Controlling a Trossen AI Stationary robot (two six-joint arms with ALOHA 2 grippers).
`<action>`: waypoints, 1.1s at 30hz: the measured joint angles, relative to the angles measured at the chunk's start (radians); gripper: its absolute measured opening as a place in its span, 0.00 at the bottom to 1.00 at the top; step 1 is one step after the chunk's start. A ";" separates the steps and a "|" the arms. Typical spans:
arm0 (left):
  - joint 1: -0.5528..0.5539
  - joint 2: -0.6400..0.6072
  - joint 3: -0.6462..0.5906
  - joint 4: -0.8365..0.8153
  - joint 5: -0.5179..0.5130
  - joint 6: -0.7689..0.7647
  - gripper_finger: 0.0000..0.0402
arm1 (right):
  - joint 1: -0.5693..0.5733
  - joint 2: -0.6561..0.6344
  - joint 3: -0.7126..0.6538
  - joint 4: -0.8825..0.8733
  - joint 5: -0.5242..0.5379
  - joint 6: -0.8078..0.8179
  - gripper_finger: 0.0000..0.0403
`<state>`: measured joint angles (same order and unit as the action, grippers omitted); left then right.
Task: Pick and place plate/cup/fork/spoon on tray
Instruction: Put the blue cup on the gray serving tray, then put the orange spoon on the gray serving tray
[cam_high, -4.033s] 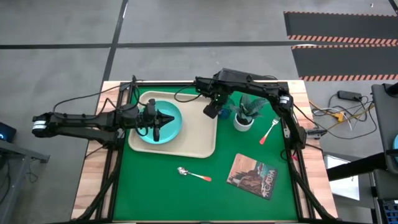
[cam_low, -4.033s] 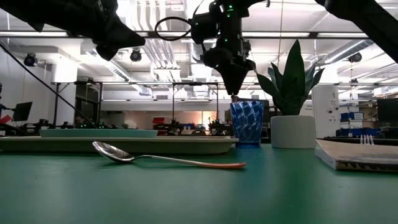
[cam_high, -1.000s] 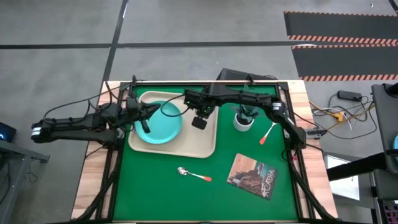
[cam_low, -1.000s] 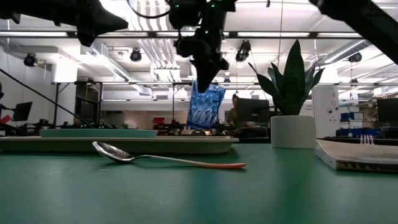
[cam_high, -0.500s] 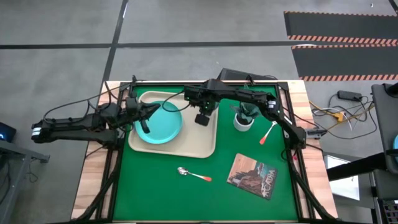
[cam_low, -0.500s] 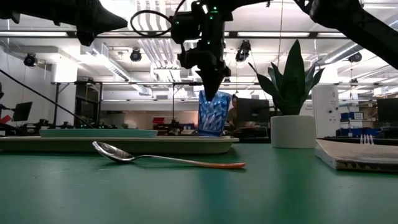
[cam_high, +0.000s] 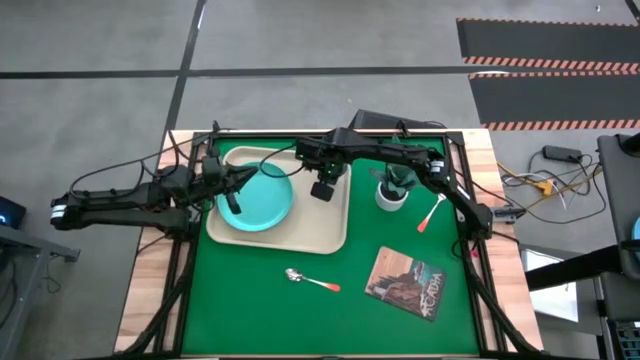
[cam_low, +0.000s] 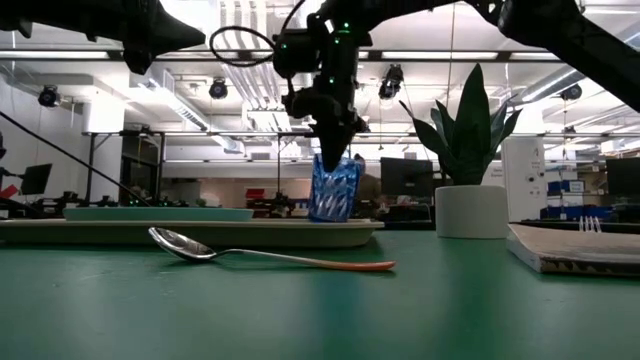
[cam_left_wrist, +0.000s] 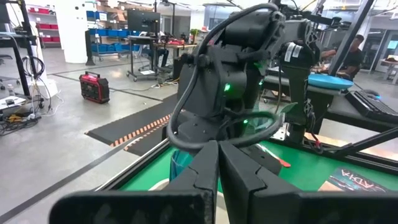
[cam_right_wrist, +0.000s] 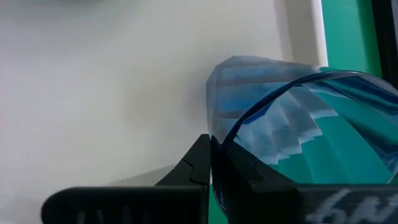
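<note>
The translucent blue cup hangs in my right gripper over the right part of the beige tray. Its base is down at the tray's rim level in the low view. The cup also shows in the right wrist view. The teal plate lies on the tray's left half. My left gripper is shut and empty above the plate's left side. The spoon lies on the green mat near the tray. The fork lies at the right, beside the plant pot. My right gripper holds the cup by its rim, with the wall pinched between the two fingers, one inside the cup and one outside. The fingers come from above, pointing down. The cup hangs slightly tilted; whether its base touches the tray I cannot tell.
A white pot with a green plant stands just right of the tray. A picture-covered book lies at the near right. Black frame bars run along the table's edges.
My right gripper has gone down toward the tray with the cup. The cup was lifted and strongly tilted a second ago. It now hangs lower and closer to upright, with its base at the tray's rim level.
</note>
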<state>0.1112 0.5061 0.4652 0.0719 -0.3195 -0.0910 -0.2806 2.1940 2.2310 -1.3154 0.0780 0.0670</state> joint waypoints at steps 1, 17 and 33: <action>0.000 0.000 0.000 0.000 0.000 0.000 0.00 | -0.001 0.000 -0.010 0.006 0.000 0.000 0.02; 0.000 0.001 0.000 -0.001 0.001 -0.002 0.00 | -0.002 -0.004 -0.033 0.065 0.053 0.002 0.29; -0.001 0.016 0.000 0.009 0.109 -0.020 0.00 | 0.222 -0.225 -0.158 0.150 0.058 0.074 0.29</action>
<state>0.1104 0.5220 0.4648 0.0807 -0.2103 -0.1109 -0.0587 1.9690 2.0729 -1.1651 0.1356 0.1412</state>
